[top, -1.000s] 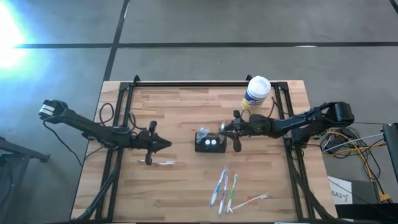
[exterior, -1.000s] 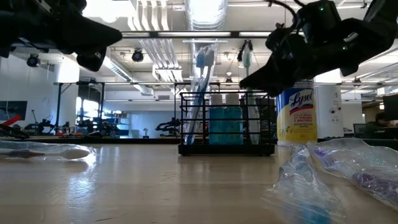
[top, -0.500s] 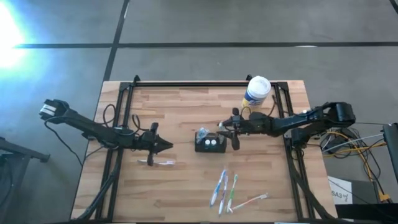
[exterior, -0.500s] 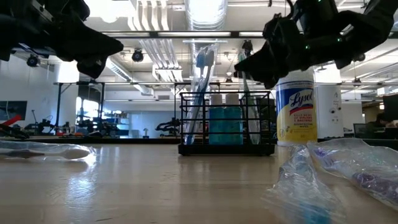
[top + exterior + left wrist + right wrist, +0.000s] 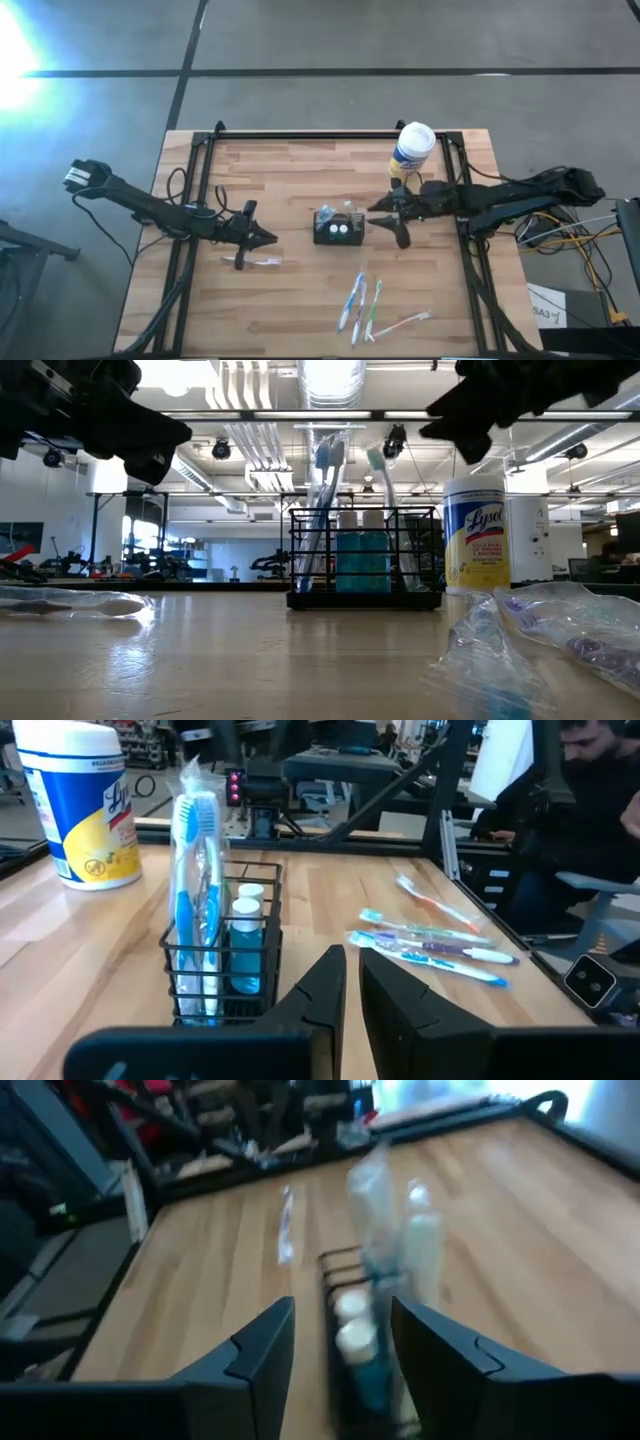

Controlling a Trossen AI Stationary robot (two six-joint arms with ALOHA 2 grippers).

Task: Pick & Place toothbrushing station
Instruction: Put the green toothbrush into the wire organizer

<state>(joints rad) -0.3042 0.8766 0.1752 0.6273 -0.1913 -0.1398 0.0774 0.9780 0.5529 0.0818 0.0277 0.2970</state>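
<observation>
Clearing the right tool (image 5: 385,212), fingers spread and empty, I back straight off the toothbrushing station (image 5: 337,228) at mid-counter (brushes upright inside), avoiding the canister (image 5: 412,150); the left tool (image 5: 262,238) hovers shut, empty, well apart

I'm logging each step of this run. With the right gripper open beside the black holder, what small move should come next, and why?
Probably the left gripper, shut and empty, should drop to the wrapped toothbrush lying just beside it. The right gripper hangs open, clear of the toothbrushing station, where brushes already stand; more toothbrushes lie loose on the table.
</observation>
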